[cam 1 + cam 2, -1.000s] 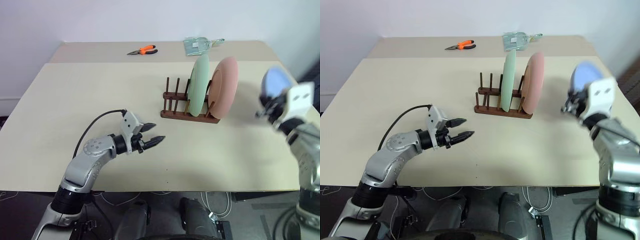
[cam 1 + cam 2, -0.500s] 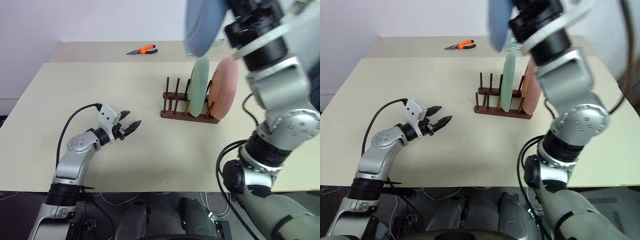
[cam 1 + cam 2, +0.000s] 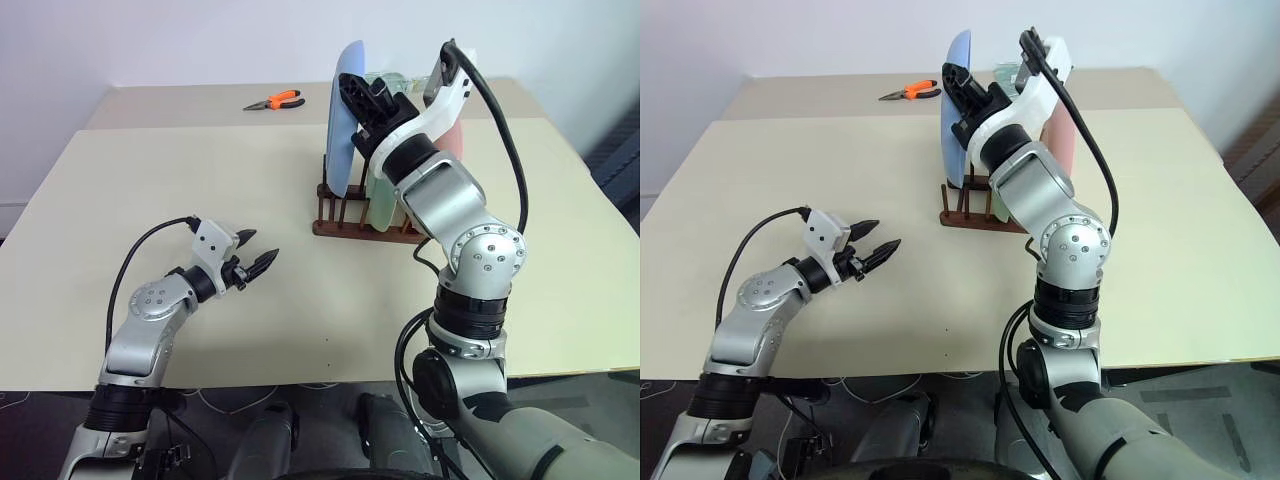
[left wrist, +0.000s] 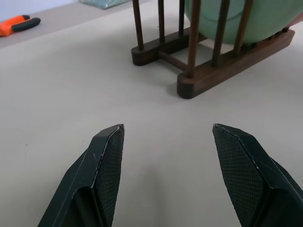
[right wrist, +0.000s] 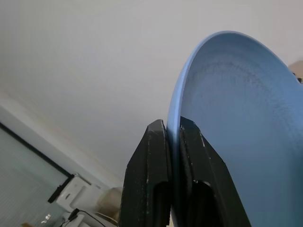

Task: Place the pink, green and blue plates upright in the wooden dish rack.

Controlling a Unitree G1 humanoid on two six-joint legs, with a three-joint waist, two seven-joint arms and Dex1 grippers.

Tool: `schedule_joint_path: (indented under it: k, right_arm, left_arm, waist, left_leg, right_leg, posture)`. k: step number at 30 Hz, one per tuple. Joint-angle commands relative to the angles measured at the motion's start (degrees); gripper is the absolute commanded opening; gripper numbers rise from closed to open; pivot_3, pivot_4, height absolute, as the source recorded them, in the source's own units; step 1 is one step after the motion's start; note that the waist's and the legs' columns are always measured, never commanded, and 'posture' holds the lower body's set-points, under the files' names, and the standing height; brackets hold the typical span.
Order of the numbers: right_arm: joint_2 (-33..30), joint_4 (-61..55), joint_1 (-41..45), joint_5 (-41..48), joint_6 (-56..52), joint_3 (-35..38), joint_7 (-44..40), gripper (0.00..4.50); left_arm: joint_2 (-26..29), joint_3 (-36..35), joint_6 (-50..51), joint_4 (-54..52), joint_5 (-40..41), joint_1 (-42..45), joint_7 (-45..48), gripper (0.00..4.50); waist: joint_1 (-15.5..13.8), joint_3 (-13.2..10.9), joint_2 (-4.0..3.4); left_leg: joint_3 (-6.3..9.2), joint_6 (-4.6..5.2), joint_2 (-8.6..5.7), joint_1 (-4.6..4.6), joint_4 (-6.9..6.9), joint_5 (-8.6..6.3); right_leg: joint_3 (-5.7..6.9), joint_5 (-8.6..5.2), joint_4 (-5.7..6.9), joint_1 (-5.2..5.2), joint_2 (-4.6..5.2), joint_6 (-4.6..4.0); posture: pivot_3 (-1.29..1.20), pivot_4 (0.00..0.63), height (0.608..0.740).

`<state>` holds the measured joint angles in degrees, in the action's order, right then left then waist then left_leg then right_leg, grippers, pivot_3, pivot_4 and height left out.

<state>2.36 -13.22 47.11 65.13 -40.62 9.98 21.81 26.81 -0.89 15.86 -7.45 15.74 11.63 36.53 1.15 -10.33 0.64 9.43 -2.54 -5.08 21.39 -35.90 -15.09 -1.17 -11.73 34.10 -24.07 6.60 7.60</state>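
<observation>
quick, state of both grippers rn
left gripper: open, holding nothing
right gripper: shut on the blue plate, upright above the wooden dish rack

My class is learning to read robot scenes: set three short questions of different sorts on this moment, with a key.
1. True or false: the right gripper is shut on the blue plate.
2. Which plates stand in the rack?
A. pink and green
B. none
C. only pink
3. Fill in: the left gripper is ___ and holds nothing.

Key
1. True: its fingers pinch the plate's rim, holding it above the rack's free pegs.
2. A: the green plate and the pink plate stand between the pegs.
3. open: its fingers are spread above the bare table.
</observation>
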Motion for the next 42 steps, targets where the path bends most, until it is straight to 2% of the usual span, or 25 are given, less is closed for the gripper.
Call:
schedule_joint_path:
  k: [1,6,9,14,17,18,22,24,26,28,31,36,42]
  right_arm:
    - [1.04,1.36,1.15,-0.28,1.26,0.82,-0.25,0.05]
    - [1.66,5.59,2.44,-0.43,1.32,2.25,-0.51,0.05]
    - [1.16,7.58,3.32,-2.53,1.64,2.16,-1.38,1.09]
    - [-6.57,3.26,5.87,-12.68,3.34,-3.53,-11.79,3.56]
    - [-18.12,-3.9,4.45,-20.19,5.69,-7.36,-24.03,3.56]
    - [-22.66,-6.56,2.41,-20.68,6.23,-6.41,-28.62,3.56]
    - [-37.22,-12.05,-9.76,-17.16,5.66,4.15,-42.02,3.56]
    - [-44.65,-11.9,-19.25,-19.92,6.73,9.84,-48.37,3.56]
    - [-48.81,-10.08,-27.32,-21.19,6.6,15.07,-51.6,3.56]
    - [-51.02,-7.79,-36.05,-24.09,7.79,18.08,-54.93,3.56]
    - [-51.57,-3.85,-45.77,-31.99,13.47,15.8,-58.48,3.56]
    - [-48.19,3.38,-47.32,-39.55,20.18,10.74,-58.58,3.56]
    - [-45.14,7.91,-44.54,-43.23,23.76,8.08,-57.95,3.56]
  left_arm:
    - [-0.03,-0.4,0.28,-2.02,0.48,0.47,-0.02,3.04]
    - [-0.23,-0.14,0.53,-1.98,0.31,0.78,0.07,3.04]
    - [-0.32,0.1,0.62,-2.07,0.12,0.75,0.06,3.04]
    - [-0.57,0.14,0.98,-2.86,-0.01,0.28,-0.26,3.04]
    - [-0.81,-0.02,1.1,-3.51,-0.29,-0.13,-1.09,3.04]
    - [-0.85,-0.34,1.12,-3.66,-0.32,-0.34,-1.46,3.04]
    - [-0.31,-1.73,0.23,-2.96,-1.25,-1.28,-2.8,3.04]
    - [0.14,-2.46,-0.7,-2.1,-2.06,-1.53,-3.59,3.04]
    - [0.53,-3.33,-1.31,-0.97,-2.55,-1.46,-4.26,3.04]
    - [0.88,-3.7,-2.29,0.72,-3.48,-1.09,-4.94,3.04]
    - [1.0,-3.51,-2.58,1.77,-4.08,-0.6,-5.07,3.04]
    - [1.33,-2.55,-1.42,-0.56,-4.72,-2.04,-4.77,3.04]
    - [1.22,-3.04,0.53,-4.0,-4.28,-4.48,-5.56,3.04]
  waist:
    - [-0.02,0.0,0.0]
    - [-0.04,0.0,0.0]
    - [-0.03,0.0,0.0]
    - [-0.07,-0.01,-0.01]
    - [-0.4,0.0,0.02]
    - [-0.56,0.01,0.07]
    - [-0.71,0.12,0.26]
    - [-0.77,0.09,0.23]
    - [-0.95,0.08,0.24]
    - [-0.79,0.08,0.18]
    - [-0.62,0.09,0.21]
    - [-0.47,0.07,0.17]
    - [-0.77,0.06,0.18]
  left_leg:
    - [0.0,0.0,0.0,0.0,0.0,0.0]
    - [-0.01,-0.01,0.0,0.01,-0.01,0.01]
    - [-0.01,-0.01,0.0,0.01,-0.01,0.01]
    - [-0.05,-0.01,-0.01,0.04,-0.02,0.01]
    - [-0.02,-0.01,-0.01,0.06,-0.02,0.01]
    - [-0.02,-0.01,-0.03,0.07,-0.03,0.01]
    - [0.1,0.01,-0.03,0.03,-0.03,-0.01]
    - [0.06,0.02,-0.03,0.02,-0.05,-0.02]
    - [0.01,0.05,-0.04,0.03,-0.08,-0.03]
    - [-0.05,0.06,-0.02,0.02,-0.07,-0.04]
    - [-0.09,0.06,0.02,-0.04,-0.06,-0.05]
    - [-0.24,0.06,0.03,-0.05,-0.13,-0.05]
    - [-0.19,0.06,0.03,-0.02,-0.12,-0.05]
  right_leg:
    - [0.0,0.0,0.0,0.0,0.0,0.0]
    - [-0.02,0.0,-0.01,0.0,0.0,0.0]
    - [-0.02,0.0,-0.01,0.0,0.0,0.0]
    - [-0.02,0.0,-0.01,-0.02,0.0,0.01]
    - [-0.01,-0.01,-0.05,0.01,0.0,0.03]
    - [0.0,-0.03,-0.09,0.04,0.02,0.05]
    - [0.11,-0.2,-0.38,0.35,0.06,0.31]
    - [0.11,-0.21,-0.63,0.48,0.08,0.29]
    - [0.1,-0.23,-0.71,0.52,0.12,0.26]
    - [0.09,-0.22,-0.72,0.5,0.13,0.21]
    - [0.09,-0.23,-0.72,0.54,0.13,0.18]
    - [0.0,-0.23,-0.7,0.53,0.16,0.08]
    - [0.02,-0.15,-0.74,0.53,0.18,0.21]
  posture:
    - [0.0,0.15,0.74]
    - [0.0,0.15,0.74]
    - [0.0,0.15,0.74]
    - [0.0,0.15,0.74]
    - [0.0,0.15,0.74]
    - [0.0,0.15,0.74]
    - [0.0,0.15,0.74]
    - [0.0,0.15,0.74]
    - [0.0,0.15,0.74]
    - [0.0,0.15,0.74]
    - [0.0,0.15,0.74]
    - [0.0,0.15,0.74]
    - [0.0,0.15,0.74]
